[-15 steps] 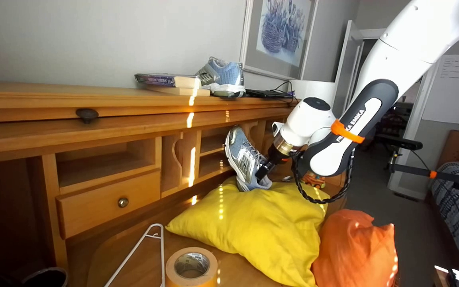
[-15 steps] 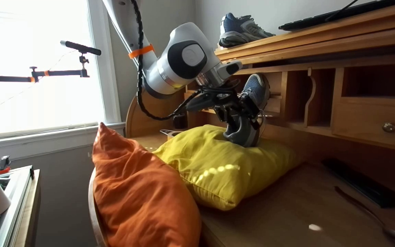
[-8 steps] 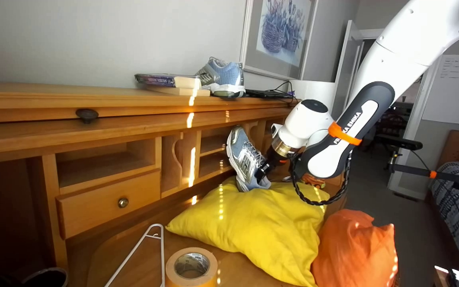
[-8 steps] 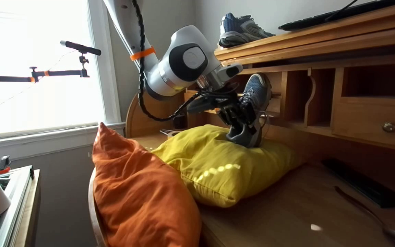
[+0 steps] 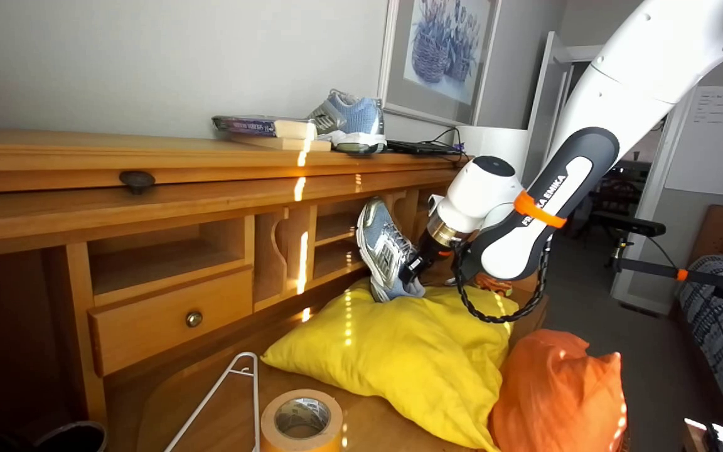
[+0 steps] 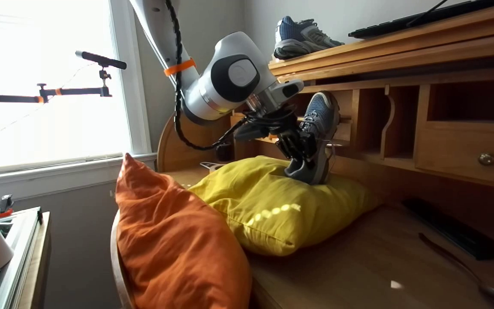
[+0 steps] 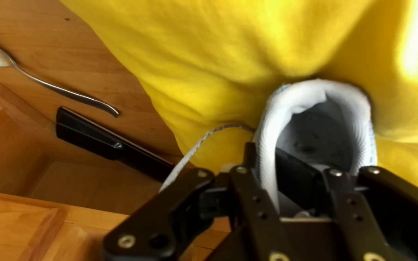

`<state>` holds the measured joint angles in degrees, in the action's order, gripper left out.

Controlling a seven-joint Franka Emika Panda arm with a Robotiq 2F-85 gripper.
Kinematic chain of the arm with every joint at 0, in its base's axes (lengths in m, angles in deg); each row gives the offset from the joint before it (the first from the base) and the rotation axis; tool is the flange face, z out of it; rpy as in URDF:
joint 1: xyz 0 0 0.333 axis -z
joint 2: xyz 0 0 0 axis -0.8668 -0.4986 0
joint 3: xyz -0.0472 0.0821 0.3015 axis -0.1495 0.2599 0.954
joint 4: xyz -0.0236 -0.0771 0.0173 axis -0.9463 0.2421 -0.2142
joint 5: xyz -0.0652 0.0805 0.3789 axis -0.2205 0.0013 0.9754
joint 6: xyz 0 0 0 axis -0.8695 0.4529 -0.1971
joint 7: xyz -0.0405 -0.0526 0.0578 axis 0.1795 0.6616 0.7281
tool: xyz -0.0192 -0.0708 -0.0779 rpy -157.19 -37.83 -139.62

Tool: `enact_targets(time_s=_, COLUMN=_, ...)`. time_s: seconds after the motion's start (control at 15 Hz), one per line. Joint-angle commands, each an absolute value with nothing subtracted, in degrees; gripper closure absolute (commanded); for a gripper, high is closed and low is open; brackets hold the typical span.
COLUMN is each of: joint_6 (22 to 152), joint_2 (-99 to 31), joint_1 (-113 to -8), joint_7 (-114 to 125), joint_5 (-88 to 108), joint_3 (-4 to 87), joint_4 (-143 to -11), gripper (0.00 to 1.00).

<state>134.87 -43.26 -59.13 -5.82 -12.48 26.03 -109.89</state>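
Observation:
A blue and silver running shoe (image 5: pixel 379 235) leans toe-up against the desk's cubbyholes, its heel on a yellow pillow (image 5: pixel 393 358). In the wrist view, the shoe's pale padded collar (image 7: pixel 319 87) faces the camera. My gripper (image 7: pixel 266 156) is shut on one side of that collar: a black finger (image 7: pixel 299 177) sits inside the shoe, and its partner presses from outside. A loose lace (image 7: pixel 198 145) trails beside the outer finger. In an exterior view, the gripper (image 6: pixel 302 153) covers part of the shoe's opening (image 6: pixel 305 171). The inner fingertip's end is hard to make out.
A similar shoe (image 5: pixel 361 119) stands on the desk top beside books (image 5: pixel 261 127). An orange pillow (image 6: pixel 178 240) lies at the desk's edge. A spoon (image 7: pixel 67 92) and a black object (image 7: pixel 100 139) lie near the pillow, a tape roll (image 5: pixel 273 430) and white hanger (image 5: pixel 255 389) elsewhere.
The jaws have drawn together onto the shoe's collar. The arm has shifted slightly, and the shoe has moved a little in an exterior view while staying propped on the pillow.

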Motion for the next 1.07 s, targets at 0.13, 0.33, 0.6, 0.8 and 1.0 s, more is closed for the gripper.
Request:
enact_targets(time_s=0.13, joint_6=130.4, joint_2=-41.0, joint_1=-58.0, joint_7=-6.4, joint_5=-9.8, joint_3=28.9, joint_4=-109.0, gripper=0.97)
enact_targets(time_s=0.33, joint_6=124.2, joint_2=-36.6, joint_1=-58.0, joint_7=-1.0, joint_5=-3.3, joint_3=31.3, joint_4=-110.9, gripper=0.97)
enact_targets(time_s=0.6, joint_6=112.4, joint_2=-30.9, joint_1=-59.4, joint_7=-0.6, joint_5=-1.8, joint_3=30.6, joint_4=-110.6, gripper=0.97)
enact_targets(time_s=0.8, joint_6=104.8, joint_2=-27.4, joint_1=-58.8, joint_7=-1.1, joint_5=-2.7, joint_3=31.5, joint_4=-110.1, gripper=0.97)
enact_targets(time_s=1.0, joint_6=97.2, joint_2=-23.4, joint_1=-57.8, joint_7=0.0, joint_5=-1.4, joint_3=33.5, joint_4=-109.5, gripper=0.97)
